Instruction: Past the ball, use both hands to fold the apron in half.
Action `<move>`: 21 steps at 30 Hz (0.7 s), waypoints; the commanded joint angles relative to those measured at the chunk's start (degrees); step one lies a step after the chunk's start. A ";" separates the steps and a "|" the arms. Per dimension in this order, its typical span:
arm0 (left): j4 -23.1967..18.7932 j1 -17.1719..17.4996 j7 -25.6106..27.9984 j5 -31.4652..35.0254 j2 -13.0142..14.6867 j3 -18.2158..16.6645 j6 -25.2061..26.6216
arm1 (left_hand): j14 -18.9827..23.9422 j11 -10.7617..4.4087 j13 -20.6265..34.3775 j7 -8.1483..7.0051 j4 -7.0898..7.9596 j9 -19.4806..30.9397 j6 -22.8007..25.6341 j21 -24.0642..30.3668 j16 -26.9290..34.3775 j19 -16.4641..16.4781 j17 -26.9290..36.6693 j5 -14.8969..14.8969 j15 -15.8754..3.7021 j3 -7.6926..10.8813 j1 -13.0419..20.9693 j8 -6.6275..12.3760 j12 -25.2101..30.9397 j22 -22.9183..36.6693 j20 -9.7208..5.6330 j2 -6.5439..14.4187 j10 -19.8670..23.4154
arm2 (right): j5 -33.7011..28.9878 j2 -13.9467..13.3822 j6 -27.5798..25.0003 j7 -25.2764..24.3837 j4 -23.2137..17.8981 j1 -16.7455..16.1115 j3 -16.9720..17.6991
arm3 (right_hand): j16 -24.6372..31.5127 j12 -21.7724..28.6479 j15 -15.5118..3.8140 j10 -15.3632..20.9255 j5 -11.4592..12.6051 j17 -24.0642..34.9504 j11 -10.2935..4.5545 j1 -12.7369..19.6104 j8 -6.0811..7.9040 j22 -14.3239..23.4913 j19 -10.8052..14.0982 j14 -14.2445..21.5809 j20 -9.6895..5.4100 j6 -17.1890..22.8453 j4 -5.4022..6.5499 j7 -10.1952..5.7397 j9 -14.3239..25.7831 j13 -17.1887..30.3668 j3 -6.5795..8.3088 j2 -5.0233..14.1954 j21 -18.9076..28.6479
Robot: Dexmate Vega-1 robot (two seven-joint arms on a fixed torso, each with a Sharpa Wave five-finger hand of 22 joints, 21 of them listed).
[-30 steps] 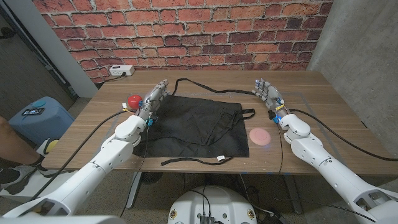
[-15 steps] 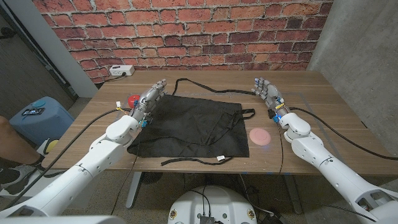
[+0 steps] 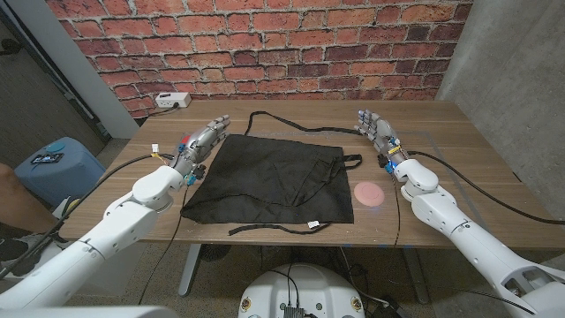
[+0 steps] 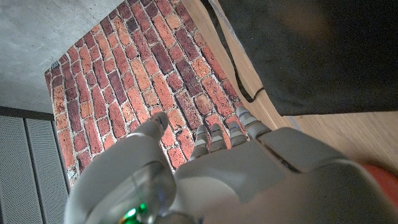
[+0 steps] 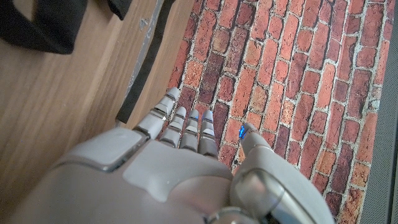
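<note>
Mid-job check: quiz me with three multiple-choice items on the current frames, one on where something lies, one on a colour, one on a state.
1. Where is the pink disc?
A. on the apron
B. on bare table between the apron and the right arm
C. by the power strip

2. What colour is the apron?
A. black
B. red
C. white

3. What is the apron's state?
A. folded in half
B. hanging off the table
C. spread out, unfolded

Answers:
1 B, the disc lies on wood just off the apron's edge.
2 A, the cloth is plainly black.
3 A, it lies folded in half, neither the left hand nor the right hand gripping it.
</note>
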 commanded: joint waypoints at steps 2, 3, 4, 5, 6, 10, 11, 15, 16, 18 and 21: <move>-6.83 6.01 -0.16 2.01 7.48 -4.23 1.92 | -0.20 -0.38 0.12 -0.50 -1.49 0.12 -0.43 -0.45 -0.08 -0.23 0.20 1.21 -0.50 1.33 2.10 -0.03 -0.11 0.22 -0.14 0.53 0.10 | 0.18 0.32 0.28 1.17 0.93 0.34 -0.25 | 0.26 0.29 -1.28 -0.26 0.05 0.01 -0.12 0.80 0.31 0.09 -0.28 -0.17 -1.67 0.23 -0.27 -0.03 0.16 0.16 -0.05 0.27 0.26; -7.10 6.30 -0.19 2.01 7.68 -4.45 1.99 | -0.22 -0.44 0.12 -0.50 -1.61 0.12 -0.44 -0.47 -0.09 -0.27 0.20 1.29 -0.44 1.40 2.19 -0.04 -0.14 0.22 -0.15 0.50 0.04 | 0.19 0.33 0.33 1.15 0.98 0.31 -0.23 | 0.27 0.30 -1.26 -0.24 0.05 0.01 -0.05 0.81 0.31 0.09 -0.28 -0.17 -1.70 0.23 -0.28 -0.06 0.16 0.16 -0.05 0.27 0.27; -7.34 6.57 -0.30 1.94 7.88 -4.65 2.05 | -0.22 -0.50 0.11 -0.58 -1.80 0.11 -0.55 -0.50 -0.08 -0.30 0.19 1.40 -0.52 1.47 2.30 -0.07 -0.16 0.22 -0.25 0.39 0.02 | 0.22 0.32 0.32 1.17 1.00 0.27 -0.22 | 0.26 0.31 -1.27 -0.22 0.05 0.01 -0.04 0.81 0.32 0.09 -0.29 -0.21 -1.68 0.26 -0.28 -0.06 0.16 0.16 -0.06 0.27 0.27; -7.66 6.83 -0.42 2.02 8.23 -4.86 2.22 | -0.25 -0.51 0.11 -0.48 -1.91 0.11 -0.56 -0.51 -0.09 -0.31 0.19 1.46 -0.50 1.50 2.35 -0.07 -0.20 0.22 -0.20 0.33 -0.04 | 0.31 0.33 0.39 1.29 1.07 0.23 -0.20 | 0.26 0.34 -1.27 -0.16 0.05 0.01 0.00 0.81 0.32 0.09 -0.29 -0.21 -1.69 0.26 -0.29 -0.09 0.16 0.16 -0.06 0.27 0.27; -8.02 7.13 -0.31 2.52 8.65 -5.04 2.28 | -0.30 -0.49 0.11 -0.41 -1.99 0.11 -0.59 -0.53 -0.10 -0.34 0.19 1.50 -0.43 1.50 2.39 -0.08 -0.22 0.22 -0.19 0.28 -0.08 | 0.36 0.33 0.44 1.39 1.11 0.19 -0.19 | 0.26 0.36 -1.24 -0.11 0.04 0.01 -0.07 0.82 0.32 0.09 -0.29 -0.22 -1.66 0.26 -0.29 -0.06 0.16 0.16 -0.07 0.27 0.28; -9.54 8.27 -0.30 4.95 10.88 -5.79 2.67 | -0.44 -0.46 0.11 -0.27 -2.19 0.11 -0.65 -0.56 -0.14 -0.38 0.19 1.59 -0.43 1.44 2.42 -0.09 -0.25 0.22 -0.26 0.08 -0.13 | 0.41 0.33 0.60 1.54 1.21 0.07 -0.19 | 0.27 0.40 -1.26 -0.03 0.04 0.02 -0.07 0.82 0.33 0.09 -0.33 -0.26 -1.73 0.28 -0.29 -0.05 0.16 0.16 -0.09 0.29 0.27; -9.86 8.59 -0.38 5.50 11.43 -6.00 2.73 | -0.46 -0.55 0.11 -0.30 -2.24 0.11 -0.62 -0.58 -0.13 -0.42 0.19 1.61 -0.45 1.39 2.40 -0.08 -0.27 0.23 -0.27 0.01 -0.17 | 0.36 0.34 0.67 1.53 1.24 0.06 -0.20 | 0.28 0.39 -1.27 -0.06 0.03 0.03 -0.08 0.82 0.34 0.09 -0.35 -0.25 -1.72 0.29 -0.29 -0.06 0.16 0.16 -0.10 0.29 0.27; -11.31 10.41 0.00 7.58 13.33 -7.21 3.12 | -0.68 -0.57 0.12 -0.34 -2.33 0.11 -0.81 -0.68 -0.16 -0.65 0.22 1.65 -0.40 1.17 2.27 -0.13 -0.33 0.24 -0.15 -0.13 -0.30 | 0.34 0.36 0.97 1.41 1.06 -0.20 -0.13 | 0.29 0.34 -1.29 -0.23 0.03 0.03 0.06 0.83 0.32 0.09 -0.39 -0.29 -1.74 0.24 -0.29 -0.05 0.16 0.16 -0.13 0.31 0.27; -11.62 10.95 0.07 7.95 13.71 -7.60 3.16 | -0.71 -0.74 0.12 -0.32 -2.34 0.11 -0.81 -0.68 -0.15 -0.66 0.23 1.65 -0.39 1.12 2.23 -0.12 -0.37 0.24 -0.14 -0.15 -0.40 | 0.28 0.31 1.00 1.33 0.92 -0.31 -0.12 | 0.30 0.33 -1.26 -0.25 0.03 0.03 0.04 0.83 0.32 0.09 -0.40 -0.28 -1.74 0.24 -0.30 -0.02 0.16 0.17 -0.13 0.31 0.27; -12.28 12.16 0.22 8.88 14.58 -8.48 3.17 | -0.79 -0.70 0.12 -0.25 -2.34 0.12 -0.86 -0.70 -0.15 -0.70 0.24 1.66 -0.28 1.03 2.17 -0.13 -0.37 0.25 -0.04 -0.15 -0.41 | 0.29 0.23 1.00 1.14 0.56 -0.58 -0.05 | 0.29 0.33 -1.24 -0.27 0.02 0.03 0.02 0.84 0.31 0.09 -0.42 -0.31 -1.76 0.23 -0.31 -0.03 0.16 0.17 -0.14 0.31 0.27; -13.09 14.14 0.13 10.01 15.75 -10.04 2.99 | -0.87 -0.65 0.13 -0.07 -2.25 0.13 -0.87 -0.74 -0.07 -0.84 0.30 1.65 -0.19 0.66 1.85 -0.09 -0.41 0.26 0.18 -0.15 -0.53 | 0.18 -0.01 0.83 0.89 -0.01 -0.94 -0.05 | 0.28 0.33 -1.26 -0.29 0.02 0.03 -0.04 0.86 0.30 0.09 -0.46 -0.37 -1.74 0.18 -0.32 -0.05 0.16 0.17 -0.16 0.31 0.27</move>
